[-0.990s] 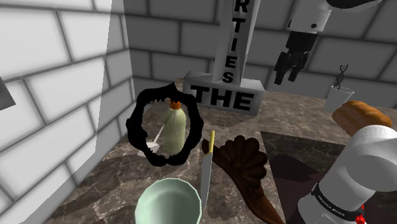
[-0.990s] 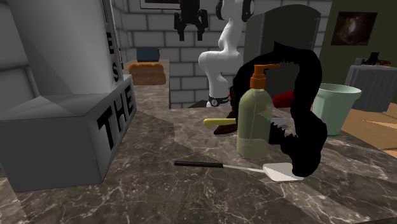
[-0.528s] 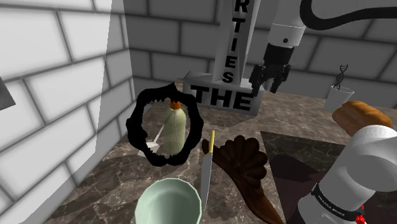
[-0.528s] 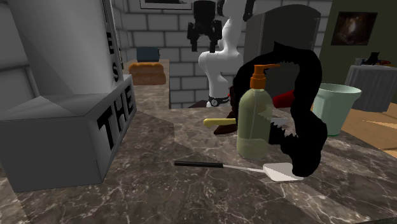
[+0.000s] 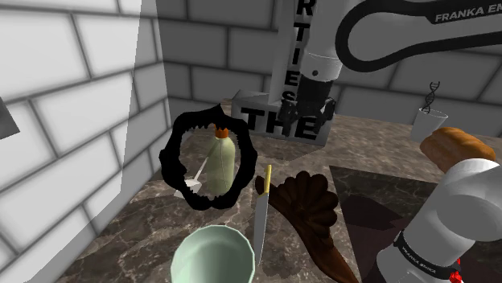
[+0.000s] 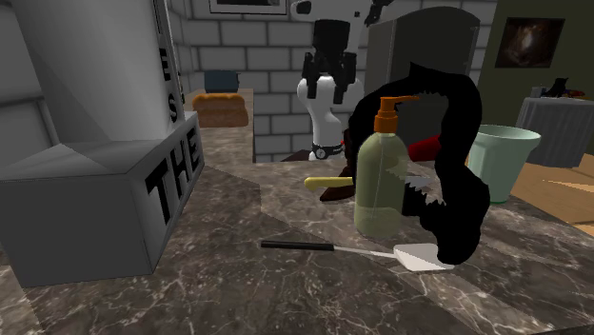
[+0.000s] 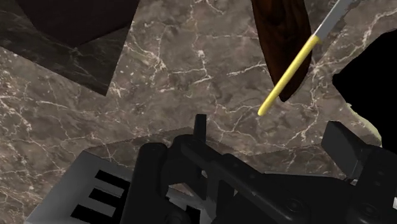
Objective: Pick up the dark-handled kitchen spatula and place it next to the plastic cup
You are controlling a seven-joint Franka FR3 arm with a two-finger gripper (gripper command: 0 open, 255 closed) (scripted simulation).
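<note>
1. Our gripper (image 6: pixel 327 86) hangs high above the counter (image 6: pixel 238 285), fingers spread, holding nothing.
2. The spatula (image 6: pixel 350 250) lies flat beside the soap bottle (image 6: pixel 381 171), well apart from the green cup (image 6: pixel 503 157).
3. We should descend over its thin dark handle, with the jaws straddling it crosswise.

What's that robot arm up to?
The white robot arm is meant to pick up the dark-handled spatula, but it hasn't touched it yet. Its black gripper hangs up in the air over the marble counter, open and empty. The spatula lies flat on the counter beside the soap bottle. The pale green cup stands past the bottle, at the second exterior view's right.
</note>
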